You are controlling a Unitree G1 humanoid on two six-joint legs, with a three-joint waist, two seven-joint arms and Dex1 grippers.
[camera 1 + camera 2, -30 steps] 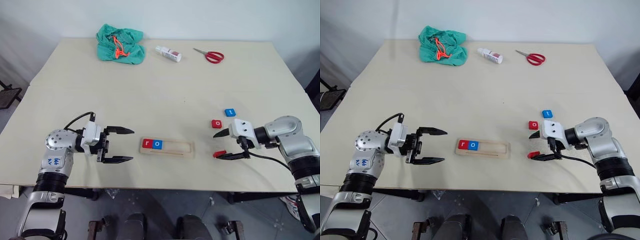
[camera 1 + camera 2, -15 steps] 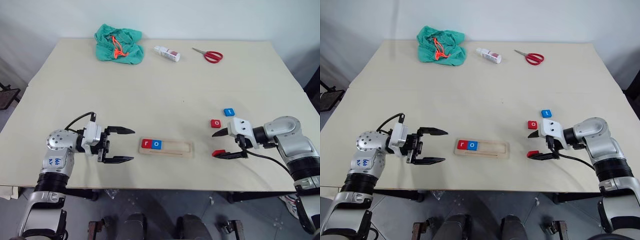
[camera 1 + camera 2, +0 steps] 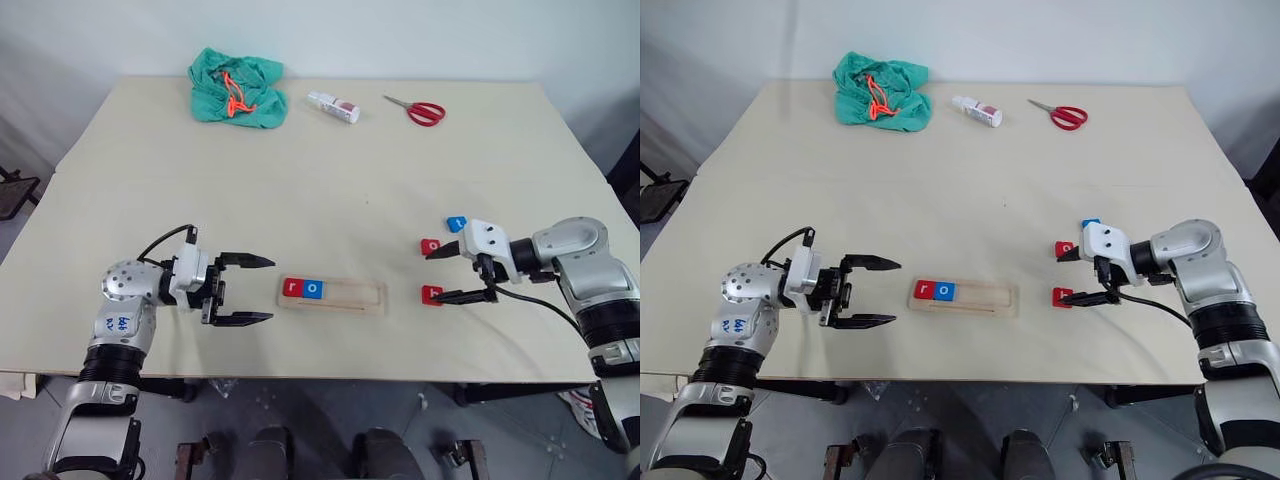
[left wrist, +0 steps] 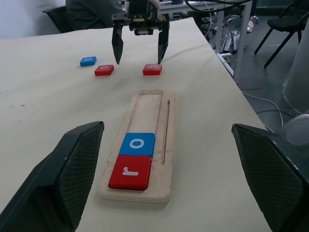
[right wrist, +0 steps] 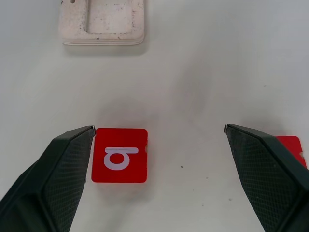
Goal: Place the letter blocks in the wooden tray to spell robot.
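Red is the block that matters now: the red b block (image 5: 119, 155) lies flat on the table (image 3: 330, 180), apart from the tray, and it is the third letter of the word; the wooden tray (image 3: 345, 297) already holds a red r block (image 4: 130, 171) and a blue o block (image 4: 137, 144) side by side at its left end, and the rest of its groove is bare.

The right gripper (image 3: 446, 274) hangs over the table with its two black fingers spread wide and nothing between them; the b block lies just beside its nearer finger, not between the two, so I judge that the hand must shift a little sideways toward that block before it can close.

The tray's long axis runs left to right in front of the robot, and the b block lies off its right end; the right arm is clearly the nearer one.

The left gripper (image 3: 245, 289) also stands wide and empty, pointing at the tray's left end; a red o block (image 3: 430, 245) and a blue block (image 3: 456, 223) wait further back on the right.
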